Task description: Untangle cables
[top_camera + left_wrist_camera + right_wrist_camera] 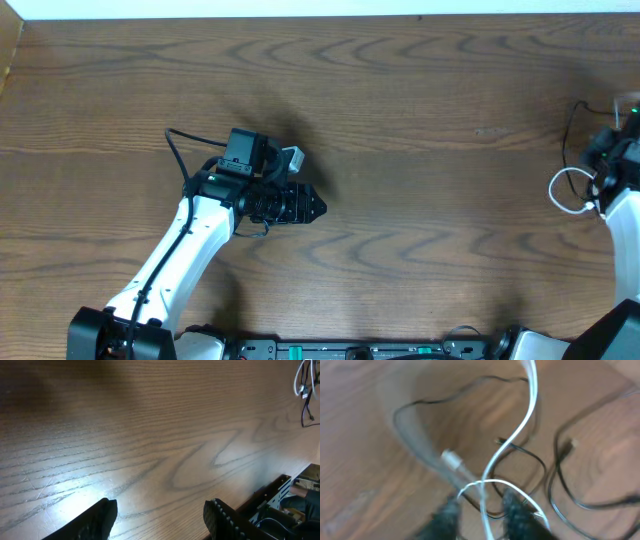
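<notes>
While left end effector [160,510] hovers open, right end effector [482,506] straddles white cable [534,395], grip unclear.

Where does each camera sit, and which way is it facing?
Overhead: above the table, looking down; left arm and right arm show.
Left wrist: behind the left gripper, looking low across bare wood; own fingers at bottom.
Right wrist: blurred, looking down at white cable and black cable; own fingers at bottom.
Shared: all three catch the white cable.
</notes>
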Tool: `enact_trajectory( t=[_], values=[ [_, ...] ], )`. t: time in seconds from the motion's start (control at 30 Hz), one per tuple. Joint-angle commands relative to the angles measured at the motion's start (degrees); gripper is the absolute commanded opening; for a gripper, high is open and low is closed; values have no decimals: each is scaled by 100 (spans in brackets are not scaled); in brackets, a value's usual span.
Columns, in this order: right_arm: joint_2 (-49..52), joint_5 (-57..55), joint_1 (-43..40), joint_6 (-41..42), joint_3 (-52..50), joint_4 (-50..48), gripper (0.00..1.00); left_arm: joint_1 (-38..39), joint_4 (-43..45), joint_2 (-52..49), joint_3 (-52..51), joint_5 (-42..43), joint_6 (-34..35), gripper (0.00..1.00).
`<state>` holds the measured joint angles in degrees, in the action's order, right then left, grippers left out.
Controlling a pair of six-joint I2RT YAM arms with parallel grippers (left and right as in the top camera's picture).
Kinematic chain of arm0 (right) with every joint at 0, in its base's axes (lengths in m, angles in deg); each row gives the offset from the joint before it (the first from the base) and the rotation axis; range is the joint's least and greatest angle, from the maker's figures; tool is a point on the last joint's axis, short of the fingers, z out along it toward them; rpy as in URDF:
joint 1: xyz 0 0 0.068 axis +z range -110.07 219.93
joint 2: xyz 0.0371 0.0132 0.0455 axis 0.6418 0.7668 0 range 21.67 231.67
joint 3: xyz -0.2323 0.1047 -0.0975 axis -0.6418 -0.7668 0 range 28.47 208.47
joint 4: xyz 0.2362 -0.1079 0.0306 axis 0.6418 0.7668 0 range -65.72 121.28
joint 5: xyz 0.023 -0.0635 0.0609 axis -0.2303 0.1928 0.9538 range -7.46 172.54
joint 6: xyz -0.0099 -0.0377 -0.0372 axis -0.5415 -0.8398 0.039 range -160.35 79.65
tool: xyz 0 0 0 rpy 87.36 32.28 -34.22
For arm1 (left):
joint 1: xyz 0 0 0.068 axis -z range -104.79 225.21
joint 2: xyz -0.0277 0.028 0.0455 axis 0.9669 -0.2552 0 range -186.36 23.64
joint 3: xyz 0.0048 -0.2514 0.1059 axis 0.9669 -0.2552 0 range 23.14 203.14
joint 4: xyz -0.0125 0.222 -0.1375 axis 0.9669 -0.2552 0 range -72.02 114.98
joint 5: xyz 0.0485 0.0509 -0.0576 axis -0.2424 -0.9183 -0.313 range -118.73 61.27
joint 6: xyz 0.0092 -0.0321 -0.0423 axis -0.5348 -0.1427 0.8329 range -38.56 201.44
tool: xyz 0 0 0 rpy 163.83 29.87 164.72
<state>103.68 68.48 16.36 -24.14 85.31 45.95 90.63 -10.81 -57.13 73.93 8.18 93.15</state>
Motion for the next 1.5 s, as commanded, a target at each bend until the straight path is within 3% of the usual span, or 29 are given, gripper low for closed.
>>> enact_trajectory(
  t=[0.0, 0.27, 0.37, 0.5, 0.63, 0.7, 0.83, 0.97, 1.2, 1.47],
  values=[
    [-101, 769, -48, 111, 11, -9, 46, -35, -17, 42, 162, -52, -120, 61],
    [-28, 3980, 398, 4, 11, -184, 47, -35, 118, 42, 162, -55, -120, 61],
    [48, 4498, 861, -317, 11, -214, 47, -35, 369, 42, 162, -81, -120, 61],
    [214, 4343, 1644, -844, 11, -146, 48, -35, 656, 42, 162, -1169, -87, 61],
    [507, 3464, 2479, -1104, 11, 70, 46, -39, 463, 42, 162, -3283, 573, 66],
    [688, 2959, 2822, -1121, 11, 264, 47, -83, 247, 42, 164, -3738, 848, 67],
    [1045, 2343, 3296, -1340, 11, 809, 59, -367, -348, 42, 164, -3781, 1158, 67],
    [1156, 2299, 3495, -1309, 11, 1504, 99, -802, -1130, 42, 164, -3687, 1333, 68],
    [942, 2295, 3488, -984, 11, 2308, 99, -1294, -2251, 46, 162, -3388, 1235, 67],
    [-98, 2024, 3493, -986, -201, 2358, 99, -1222, -2428, 922, -90, -3305, 955, 64]
  ],
)
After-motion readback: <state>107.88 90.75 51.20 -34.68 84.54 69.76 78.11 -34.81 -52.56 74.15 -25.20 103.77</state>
